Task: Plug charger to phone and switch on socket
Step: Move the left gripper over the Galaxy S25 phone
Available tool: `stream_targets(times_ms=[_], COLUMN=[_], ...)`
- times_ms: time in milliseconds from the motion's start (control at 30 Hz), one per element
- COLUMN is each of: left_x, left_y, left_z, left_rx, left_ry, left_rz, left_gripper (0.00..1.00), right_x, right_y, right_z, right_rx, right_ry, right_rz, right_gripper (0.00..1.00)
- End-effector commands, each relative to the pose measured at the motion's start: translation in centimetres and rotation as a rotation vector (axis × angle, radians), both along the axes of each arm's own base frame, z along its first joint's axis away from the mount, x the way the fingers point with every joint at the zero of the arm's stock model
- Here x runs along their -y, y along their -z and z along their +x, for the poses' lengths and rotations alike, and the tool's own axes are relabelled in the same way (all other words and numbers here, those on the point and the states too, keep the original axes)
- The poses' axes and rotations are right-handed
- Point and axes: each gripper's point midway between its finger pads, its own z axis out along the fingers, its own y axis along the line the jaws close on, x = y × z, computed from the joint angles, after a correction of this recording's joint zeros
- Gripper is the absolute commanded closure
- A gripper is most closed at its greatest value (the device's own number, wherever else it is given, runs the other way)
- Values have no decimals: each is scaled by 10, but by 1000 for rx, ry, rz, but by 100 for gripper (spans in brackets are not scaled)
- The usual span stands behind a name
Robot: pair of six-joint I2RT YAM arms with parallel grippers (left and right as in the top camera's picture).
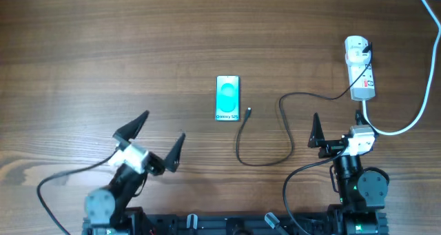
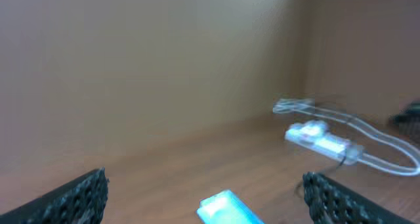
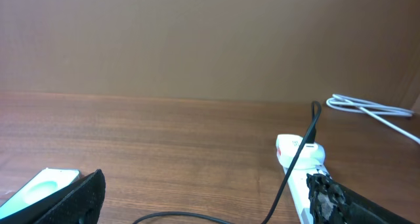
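Observation:
The phone [image 1: 228, 97] lies flat mid-table, turquoise screen up; it also shows in the left wrist view [image 2: 226, 209] and the right wrist view [image 3: 41, 184]. The charger [image 1: 286, 135], a thin black cable, loops from the socket [image 1: 360, 69] to a small plug tip [image 1: 248, 111] lying just right of the phone, apart from it. The socket is a white power strip at the far right, seen too in the left wrist view [image 2: 321, 140] and the right wrist view [image 3: 303, 165]. My left gripper [image 1: 160, 138] is open and empty, near-left of the phone. My right gripper [image 1: 337, 129] is open and empty, below the socket.
A thick white cable [image 1: 420, 111] runs from the socket round the right side to the far right corner. The wooden table [image 1: 103, 56] spreads to the left and back. Black arm cables [image 1: 62, 176] trail near the front edge.

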Motion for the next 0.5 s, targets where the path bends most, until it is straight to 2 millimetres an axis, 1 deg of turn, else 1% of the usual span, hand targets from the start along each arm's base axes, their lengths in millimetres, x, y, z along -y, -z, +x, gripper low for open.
stream_targets(times_ms=[0,67,100,133,200,233,267,300,333,367,400,433,467], left_x=[11,2,1,1,0,0,-1,-1,6,27,41,57,57], left_y=[-51,-91,-103,-116,-133,-141,-143,-140,-138,-142,-145,-149,-143], left_z=[-30,-40,-42,-40,-29,-16,-3,17,23,21,19,21,29], left_rx=[146,227,221,180,72,-36,-156,-386,-494,-652,-731,-794,-848], left_ry=[139,93,85,76,56,42,31,18,56,226,350,550,540], left_rz=[-123,-176,-177,-171,-161,-156,-156,-163,-134,-132,-149,-183,-216], left_gripper=[0,0,0,0,0,0,0,0,0,0,0,0,1], right_x=[0,0,0,0,0,0,0,0,0,0,0,0,0], right_y=[-1,-1,-1,-1,-1,-1,-1,-1,-1,-1,-1,-1,-1], right_z=[0,0,0,0,0,0,0,0,0,0,0,0,0], right_rx=[4,4,4,4,4,4,4,4,4,4,4,4,4], right_ry=[3,3,3,3,3,3,3,3,3,3,3,3,3], right_rz=[4,3,4,4,4,3,4,4,4,4,4,3,3], right_gripper=[0,0,0,0,0,0,0,0,0,0,0,0,0])
